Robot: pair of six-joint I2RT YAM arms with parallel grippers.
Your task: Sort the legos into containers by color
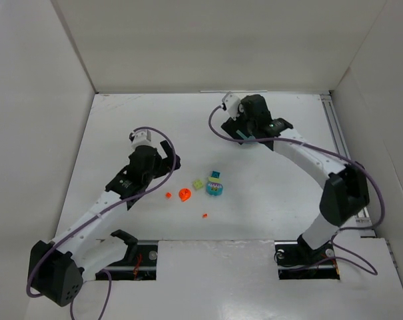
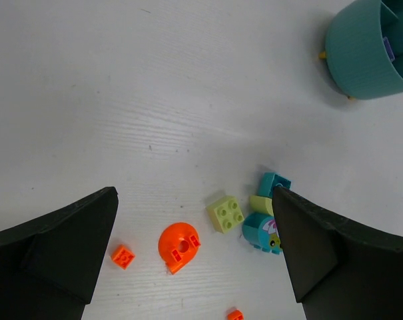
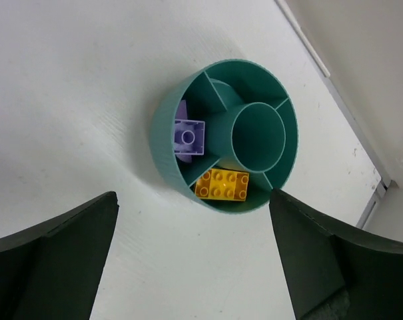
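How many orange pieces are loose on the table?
3. In the left wrist view: a round piece left of the green brick, a small brick further left, a tiny bit at the bottom edge. The fingers may hide more.

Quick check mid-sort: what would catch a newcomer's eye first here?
The divided teal tub below the right wrist camera, holding a purple brick and a yellow brick in separate wedges. Mid-table, a loose cluster lies: an orange round piece, a light green brick, a teal piece.
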